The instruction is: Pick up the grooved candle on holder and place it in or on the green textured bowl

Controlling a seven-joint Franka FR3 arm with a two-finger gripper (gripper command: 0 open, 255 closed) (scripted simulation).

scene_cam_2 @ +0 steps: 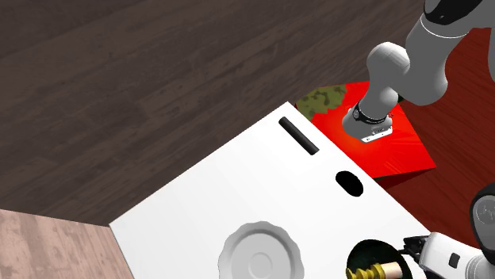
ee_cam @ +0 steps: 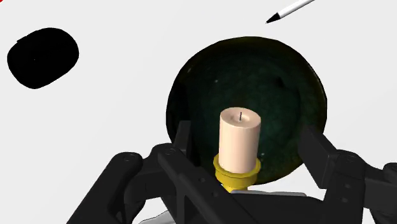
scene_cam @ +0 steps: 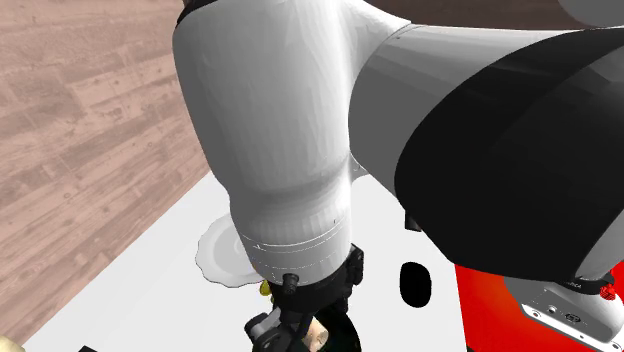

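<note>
A cream candle (ee_cam: 240, 137) on a yellow grooved holder (ee_cam: 236, 173) sits over the dark green bowl (ee_cam: 280, 83). My gripper (ee_cam: 248, 135) is open, and its black fingers (ee_cam: 184, 141) stand on either side of the candle with gaps, not touching it. In the second exterior view the candle (scene_cam_2: 379, 273) lies across the bowl (scene_cam_2: 366, 255), and the gripper (scene_cam_2: 414, 250) comes in from that view's right. The shoulder view has the gripper (scene_cam: 292, 326), candle (scene_cam: 319, 331) and bowl (scene_cam: 346, 336) at its bottom edge, under the big white arm.
A white scalloped plate (scene_cam_2: 258, 254) lies on the white table (scene_cam_2: 238, 182) next to the bowl. A black oval (scene_cam_2: 349, 182) and a black bar (scene_cam_2: 299, 135) sit farther along it. The red stand (scene_cam_2: 389, 150) adjoins the table, with a mottled green object (scene_cam_2: 324, 99) behind.
</note>
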